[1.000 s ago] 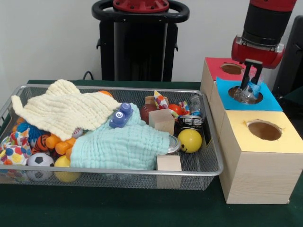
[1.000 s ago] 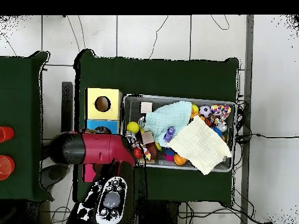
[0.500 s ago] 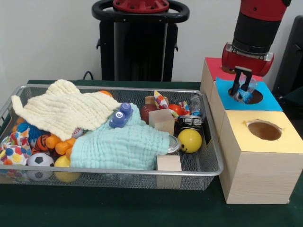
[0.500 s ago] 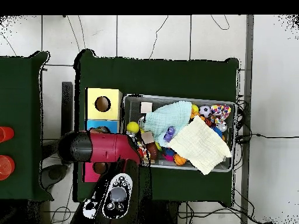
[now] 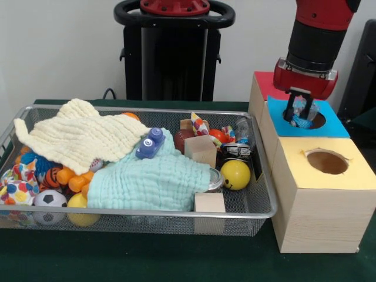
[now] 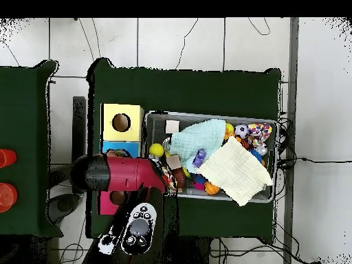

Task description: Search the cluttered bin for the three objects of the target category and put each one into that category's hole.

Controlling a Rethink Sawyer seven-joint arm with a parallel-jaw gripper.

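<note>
Front view: my claw (image 5: 300, 113) hangs over the round hole in the blue-topped wooden box (image 5: 332, 125), black fingers pointing down and pinching a small clear plastic bottle with a blue cap (image 5: 303, 115) — the bottle sits partly inside the hole, tilted, my fingers starting to open. Behind it is the red-topped wooden box (image 5: 268, 82) with its own hole; nearest the camera is the yellow-topped wooden box (image 5: 326, 191), hole empty as far as I can see. All three boxes stand in a row, touching the right end of the wire mesh bin (image 5: 258, 207) on the dark green surface (image 5: 147, 258). In the bin: a cream muslin cloth (image 5: 76, 138) draped over the left half, a mint-green muslin cloth (image 5: 150, 179) in the middle with a lavender toy car (image 5: 150, 143) on top, a plain wooden cube (image 5: 201, 150), a second wooden block (image 5: 209, 202) at the front wall, a yellow ball (image 5: 235, 174), a small black-and-white soccer ball (image 5: 49, 200), orange pieces (image 5: 76, 181) and a polka-dot soft toy (image 5: 17, 188) at the left.

Overhead view: my red arm (image 6: 120, 174) covers the blue box and part of the red one — claw hidden underneath. Yellow box (image 6: 121, 122) is clear, beside the bin (image 6: 210, 115). Both cloths show, cream one (image 6: 236, 170) hanging over the bin's edge.
</note>
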